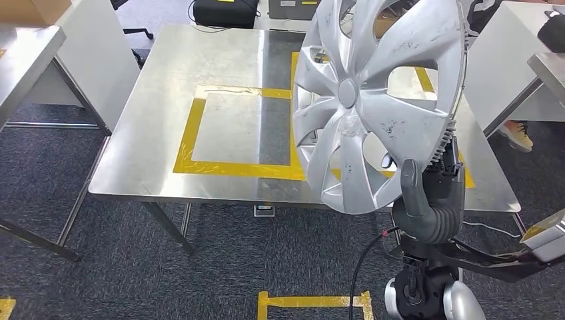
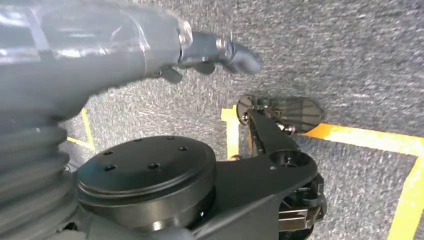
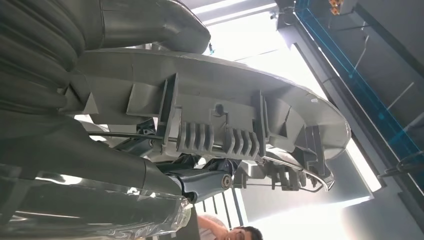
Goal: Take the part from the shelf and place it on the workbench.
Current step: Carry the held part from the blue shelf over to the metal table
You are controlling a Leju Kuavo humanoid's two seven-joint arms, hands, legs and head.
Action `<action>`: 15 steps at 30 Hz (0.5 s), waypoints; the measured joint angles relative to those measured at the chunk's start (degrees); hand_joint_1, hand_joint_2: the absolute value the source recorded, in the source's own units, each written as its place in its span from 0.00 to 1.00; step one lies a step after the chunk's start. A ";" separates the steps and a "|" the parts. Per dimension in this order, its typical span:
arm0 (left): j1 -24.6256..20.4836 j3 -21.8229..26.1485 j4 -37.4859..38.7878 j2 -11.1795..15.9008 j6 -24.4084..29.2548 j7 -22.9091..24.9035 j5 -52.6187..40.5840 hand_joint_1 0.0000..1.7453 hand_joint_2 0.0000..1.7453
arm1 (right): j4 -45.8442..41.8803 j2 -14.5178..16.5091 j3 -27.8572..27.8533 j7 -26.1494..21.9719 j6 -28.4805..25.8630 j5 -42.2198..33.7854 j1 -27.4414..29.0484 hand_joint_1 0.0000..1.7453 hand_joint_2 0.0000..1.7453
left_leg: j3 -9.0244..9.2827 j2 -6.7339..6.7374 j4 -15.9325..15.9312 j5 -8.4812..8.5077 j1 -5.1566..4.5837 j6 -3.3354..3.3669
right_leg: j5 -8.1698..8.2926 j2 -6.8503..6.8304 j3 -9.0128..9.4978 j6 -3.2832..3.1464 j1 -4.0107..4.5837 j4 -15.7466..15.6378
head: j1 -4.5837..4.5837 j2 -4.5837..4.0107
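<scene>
The right hand (image 1: pixel 426 200) grips the hubcap (image 1: pixel 373 100) by its lower rim, holding it upright on edge above the tabletop's (image 1: pixel 200 60) near right side. The taped square (image 1: pixel 233 130) lies to its left. The left hand (image 2: pixel 210 52) hangs toward the floor, holding nothing.

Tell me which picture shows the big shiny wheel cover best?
The head view: most of the face of the wheel cover shows, held upright by the right hand over the workbench. The right wrist view shows its ribbed back rim close up. The left wrist view looks at carpet.
</scene>
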 joint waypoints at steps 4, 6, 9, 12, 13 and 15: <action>-0.04 0.00 0.01 0.30 0.14 0.62 0.21 0.00 1.00 | 0.23 0.05 -0.41 -0.99 0.45 -1.24 0.42 1.00 1.00 | 2.94 -0.28 -0.28 -2.03 -0.92 0.16 | 7.87 0.02 0.50 -2.94 1.46 -8.58 | 0.85 0.00; -0.07 0.00 0.01 0.35 0.18 1.09 0.23 0.00 1.00 | 0.34 0.08 -0.67 -1.53 0.91 -1.57 0.60 1.00 1.00 | 3.74 -0.33 -0.92 -2.61 -0.91 -0.09 | 9.66 0.11 1.67 -4.72 2.30 -12.69 | 0.79 0.00; -0.03 0.00 -0.01 0.42 0.23 1.47 0.23 0.00 1.00 | 0.42 0.13 -0.91 -1.94 1.30 -1.80 1.04 1.00 1.00 | 4.83 -0.30 -0.91 -2.10 -0.78 -1.11 | 10.06 0.16 3.96 -5.49 2.40 -15.66 | 1.20 0.00; -0.21 0.00 -0.01 0.70 0.31 1.33 0.20 0.00 1.00 | 0.53 0.38 -1.08 -2.23 1.46 -2.01 1.19 1.00 1.00 | 3.08 -0.68 3.34 -4.04 -0.77 -1.80 | 10.35 -0.08 6.37 -4.99 1.89 -17.55 | 0.61 0.00; -0.26 0.00 -0.01 0.83 0.33 1.26 0.18 0.00 1.00 | 0.56 0.48 -1.17 -2.31 1.52 -2.04 1.20 1.00 1.00 | 1.05 -0.75 6.32 -5.52 -0.70 -1.99 | 10.09 -0.07 6.72 -4.94 1.85 -17.69 | 0.24 0.00; -0.23 0.00 0.00 1.11 0.41 1.22 0.15 0.00 1.00 | 0.65 0.62 -1.35 -2.38 1.58 -2.07 1.45 1.00 1.00 | -3.33 -0.79 11.38 -7.33 -0.45 -2.45 | 9.32 -0.03 7.27 -4.65 1.71 -17.59 | -0.40 0.00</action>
